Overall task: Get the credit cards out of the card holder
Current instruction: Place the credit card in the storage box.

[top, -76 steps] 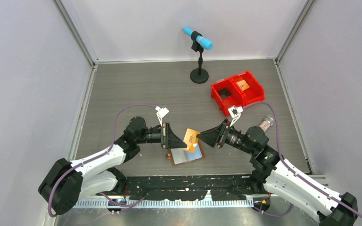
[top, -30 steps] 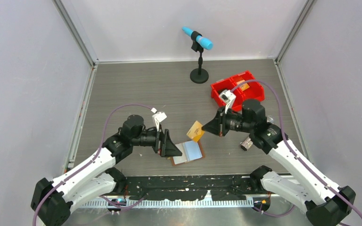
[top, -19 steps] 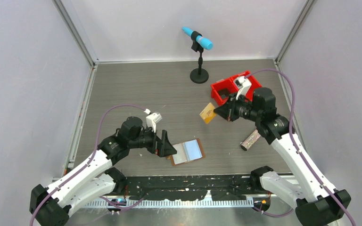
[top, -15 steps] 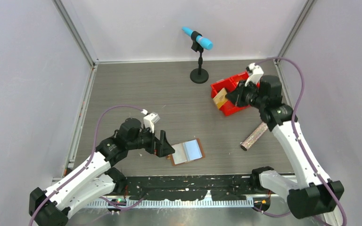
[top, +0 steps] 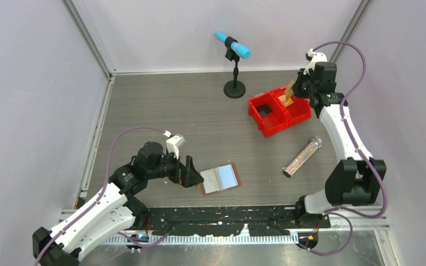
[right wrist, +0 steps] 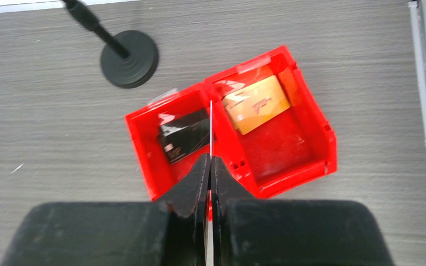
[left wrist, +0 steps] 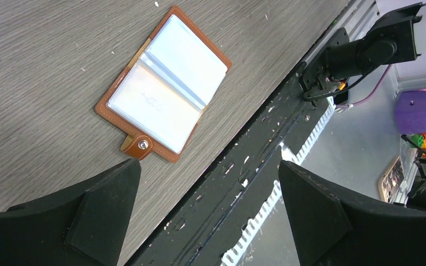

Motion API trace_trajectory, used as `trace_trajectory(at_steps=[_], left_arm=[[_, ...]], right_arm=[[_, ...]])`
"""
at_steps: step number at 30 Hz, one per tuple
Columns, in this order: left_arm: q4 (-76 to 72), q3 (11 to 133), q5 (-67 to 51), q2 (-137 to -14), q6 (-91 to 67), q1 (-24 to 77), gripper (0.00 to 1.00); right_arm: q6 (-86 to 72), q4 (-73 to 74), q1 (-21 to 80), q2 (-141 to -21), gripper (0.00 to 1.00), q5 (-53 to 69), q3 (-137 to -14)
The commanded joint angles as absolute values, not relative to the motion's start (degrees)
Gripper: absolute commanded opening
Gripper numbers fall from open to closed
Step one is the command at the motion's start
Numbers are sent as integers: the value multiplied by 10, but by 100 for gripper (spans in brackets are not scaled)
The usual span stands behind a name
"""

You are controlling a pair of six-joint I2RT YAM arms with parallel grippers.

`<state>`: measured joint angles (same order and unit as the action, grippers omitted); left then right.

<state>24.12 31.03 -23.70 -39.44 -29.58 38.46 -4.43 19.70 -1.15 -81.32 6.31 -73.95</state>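
The card holder (top: 220, 178) (left wrist: 163, 83) lay opened flat on the grey table (top: 172, 111) near the front edge, its pale blue-grey panels facing up inside the brown leather border and its snap tab (left wrist: 138, 145) pointing towards the left arm. The left gripper (top: 193, 174) (left wrist: 208, 166) hung just beside that tab with its fingers spread wide and nothing between them, clear of the leather. Well apart from it, at the far right of the table, the right gripper (top: 295, 91) (right wrist: 211, 160) was pinched tight on the held card (top: 289, 92) (right wrist: 211, 127), a tan-orange card that stood on edge (the wrist camera saw it only as a thin pale line) above the red bins (top: 272, 126) (right wrist: 288, 185), roughly over the wall that divided the two compartments. In the left compartment lay a black card (right wrist: 184, 136); in the right one lay an orange card (right wrist: 256, 103), tilted against the floor of the bin. A blue microphone (top: 233, 45) stood on its round black base just left of the bins, and a glitter tube (top: 302, 157) lay on its side on the table between the bins and the front edge, touching neither.
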Motion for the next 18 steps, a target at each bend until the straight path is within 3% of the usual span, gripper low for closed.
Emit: trace_trajectory(at_steps=[1,18], left_arm=[[246,316,-247,-382,-295,382,99],[249,348,-252,-440,-301,383,99]], right_arm=[[41,143,-32,-881,5,75,-798],[92,78,-67,-1053,5,188,-857]])
